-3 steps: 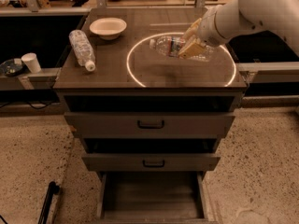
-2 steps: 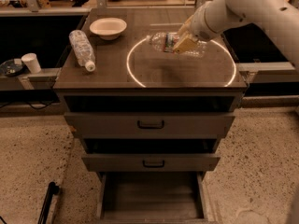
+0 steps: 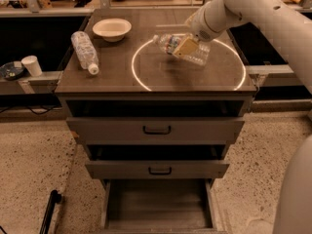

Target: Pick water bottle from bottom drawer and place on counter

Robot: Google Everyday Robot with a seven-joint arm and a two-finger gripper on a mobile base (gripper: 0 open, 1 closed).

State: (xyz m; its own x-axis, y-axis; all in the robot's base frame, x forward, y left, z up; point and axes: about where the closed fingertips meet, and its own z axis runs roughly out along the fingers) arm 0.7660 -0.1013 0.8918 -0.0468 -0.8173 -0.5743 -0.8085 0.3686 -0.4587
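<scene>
The water bottle [image 3: 169, 44], small and clear with a coloured label, lies on its side in my gripper [image 3: 185, 47], white cap pointing left. The tan fingers [image 3: 184, 46] are shut around its middle. The bottle hangs low over the counter [image 3: 117, 69], inside the upper part of the white circle outline [image 3: 138, 78]; I cannot tell whether it touches the top. My white arm comes in from the upper right. The bottom drawer [image 3: 156, 204] is pulled out at the foot of the cabinet, and its flat floor is bare.
A larger clear ribbed bottle [image 3: 84, 50] lies on the counter's left side, with a white bowl [image 3: 111, 29] behind it. Two upper drawers with black handles [image 3: 156, 130] are slightly open. A paper cup [image 3: 33, 65] stands on a ledge at left.
My gripper has moved a little to the left over the circle with the water bottle still held. The arm has shifted lower in the view.
</scene>
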